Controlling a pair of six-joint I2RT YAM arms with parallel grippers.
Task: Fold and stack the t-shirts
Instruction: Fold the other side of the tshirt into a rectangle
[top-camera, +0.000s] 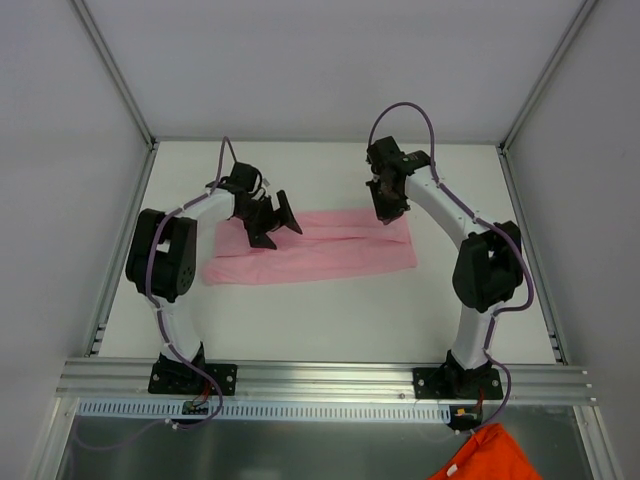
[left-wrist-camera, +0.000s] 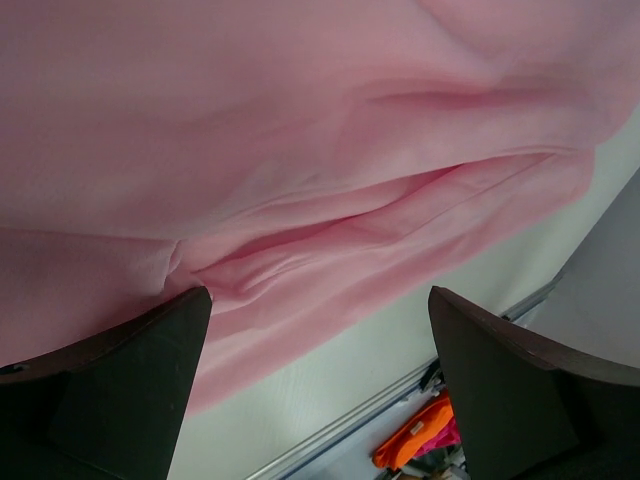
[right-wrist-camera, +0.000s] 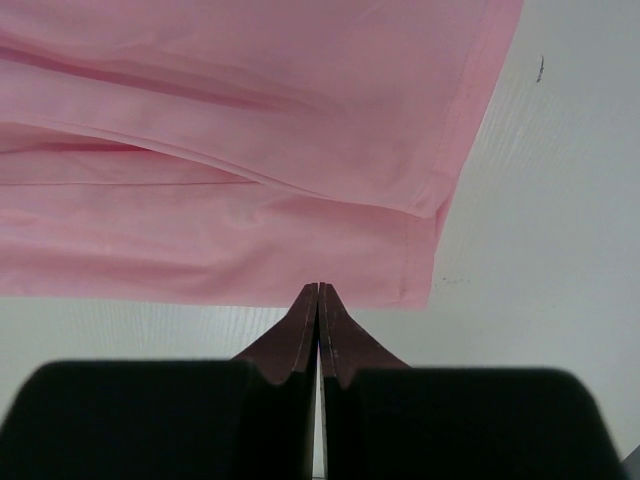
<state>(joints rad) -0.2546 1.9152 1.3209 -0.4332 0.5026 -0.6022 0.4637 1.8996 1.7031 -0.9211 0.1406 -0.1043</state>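
A white tabletop (top-camera: 330, 320) is seen from above, enclosed by pale walls, with two robot arms bolted at its near edge. A light pink t-shirt (top-camera: 320, 250) is laid flat across the middle of the tabletop, folded lengthwise into a long band that runs from left to right. Layered folds and a long crease are visible along its length.

The left gripper (top-camera: 275, 225) is held over the left part of the shirt with its fingers spread wide. Nothing is held between them; in the left wrist view pink fabric, a strip of tabletop, the metal rail and part of the orange cloth are seen in the gap.

The right gripper (top-camera: 388, 210) is positioned at the far right end of the shirt, pointing downward. Its fingers are pressed fully together (no gap is visible in the right wrist view), and their tips are seen right at the hemmed edge near the shirt's corner. Whether any fabric is pinched between them cannot be told.

A bright orange cloth (top-camera: 490, 455) is seen at the bottom right, beyond the metal rail (top-camera: 330, 378) at the tabletop's near edge.
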